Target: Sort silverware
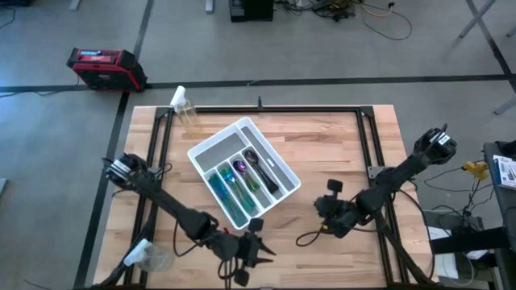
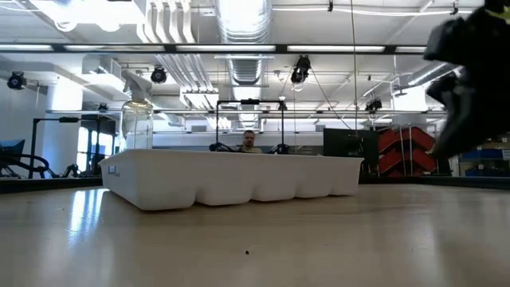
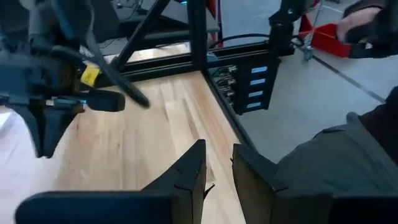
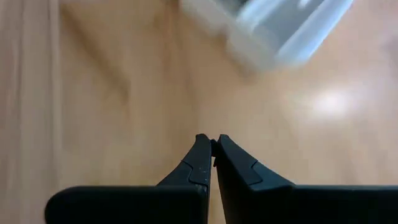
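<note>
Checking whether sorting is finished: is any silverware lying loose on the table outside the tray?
No: in the high view all the silverware lies in the white tray, none on the bare table.

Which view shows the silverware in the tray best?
The high view: looking straight down, it shows the silverware lying in the tray's compartments. The low view shows only the tray's side wall, hiding the contents. The right wrist view catches a blurred tray corner; the left wrist view shows none of it.
</note>
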You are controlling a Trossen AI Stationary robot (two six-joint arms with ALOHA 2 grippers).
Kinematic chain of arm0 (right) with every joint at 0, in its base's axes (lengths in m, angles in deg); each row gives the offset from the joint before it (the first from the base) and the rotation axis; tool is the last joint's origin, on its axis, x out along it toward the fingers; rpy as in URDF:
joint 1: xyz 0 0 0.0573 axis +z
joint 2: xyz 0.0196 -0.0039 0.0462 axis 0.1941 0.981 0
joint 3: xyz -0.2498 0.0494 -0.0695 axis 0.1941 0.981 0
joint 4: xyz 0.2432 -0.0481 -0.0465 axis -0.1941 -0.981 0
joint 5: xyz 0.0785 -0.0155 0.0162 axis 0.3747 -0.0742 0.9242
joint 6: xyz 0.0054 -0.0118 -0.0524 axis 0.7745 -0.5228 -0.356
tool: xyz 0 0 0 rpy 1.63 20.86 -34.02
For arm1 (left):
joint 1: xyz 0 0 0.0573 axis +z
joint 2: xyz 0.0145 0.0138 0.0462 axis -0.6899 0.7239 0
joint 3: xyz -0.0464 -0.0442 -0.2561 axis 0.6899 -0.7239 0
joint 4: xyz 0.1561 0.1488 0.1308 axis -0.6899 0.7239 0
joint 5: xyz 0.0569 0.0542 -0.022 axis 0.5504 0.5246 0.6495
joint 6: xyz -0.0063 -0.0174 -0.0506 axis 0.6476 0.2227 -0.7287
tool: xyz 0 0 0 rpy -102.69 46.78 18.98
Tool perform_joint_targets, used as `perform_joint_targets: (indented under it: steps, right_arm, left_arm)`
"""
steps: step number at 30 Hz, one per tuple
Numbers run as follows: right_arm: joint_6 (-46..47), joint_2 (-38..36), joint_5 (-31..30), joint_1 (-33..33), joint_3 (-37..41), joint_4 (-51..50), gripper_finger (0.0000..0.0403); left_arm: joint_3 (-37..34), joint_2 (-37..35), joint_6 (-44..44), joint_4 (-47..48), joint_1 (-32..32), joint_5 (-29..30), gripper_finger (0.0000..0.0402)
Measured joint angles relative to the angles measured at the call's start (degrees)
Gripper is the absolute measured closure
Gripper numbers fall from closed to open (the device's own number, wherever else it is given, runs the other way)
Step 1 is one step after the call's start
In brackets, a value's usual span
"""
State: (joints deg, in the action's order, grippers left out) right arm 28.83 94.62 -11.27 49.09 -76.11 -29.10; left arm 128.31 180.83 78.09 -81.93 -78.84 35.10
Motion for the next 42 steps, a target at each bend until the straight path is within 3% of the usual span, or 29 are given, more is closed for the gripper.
perform_joint_targets:
  steps: [4, 8, 16, 21, 26, 31, 35, 39, 42]
  right_arm:
    - [2.8, 0.3, 11.4, 1.9, 0.7, -0.9, 0.0403]
    - [8.0, -0.1, 13.6, 5.8, 0.8, -1.8, 0.0388]
    - [13.6, -0.6, 21.3, 13.0, 0.3, -3.5, 0.0287]
    - [13.0, -0.6, 21.2, 16.5, 0.2, -3.4, 0.0227]
    - [13.2, -0.6, 15.3, 17.6, 0.2, -3.2, 0.0203]
    - [9.8, -0.7, -2.6, 17.5, -0.1, 3.5, 0.0209]
    - [-3.3, -0.5, -14.2, 17.5, -0.3, 19.0, 0.0222]
    - [-24.0, 1.7, -15.5, 17.0, -0.3, 41.5, 0.0242]
    - [-33.6, 4.2, -15.5, 16.1, -0.6, 53.0, 0.0260]
  left_arm:
    - [0.0, 0.7, -0.4, -0.6, -0.6, -0.1, 0.0338]
    - [0.0, 1.1, -1.8, -1.1, -0.8, -0.1, 0.0337]
    - [0.0, 1.3, -2.3, -2.9, -1.0, -0.1, 0.0337]
    - [0.0, 1.3, -0.5, -3.8, -0.9, 0.4, 0.0338]
    - [-0.1, 4.2, 2.8, -11.3, -0.4, 0.4, 0.0338]
    - [-0.1, 8.4, 5.6, -17.8, 0.8, 0.3, 0.0338]
    - [-0.1, 10.5, 5.6, -21.1, 1.6, 0.4, 0.0338]
    - [-0.1, 12.0, 6.0, -24.2, 2.4, 0.4, 0.0338]
    - [-0.1, 12.4, 6.2, -25.1, 2.9, 0.4, 0.0338]
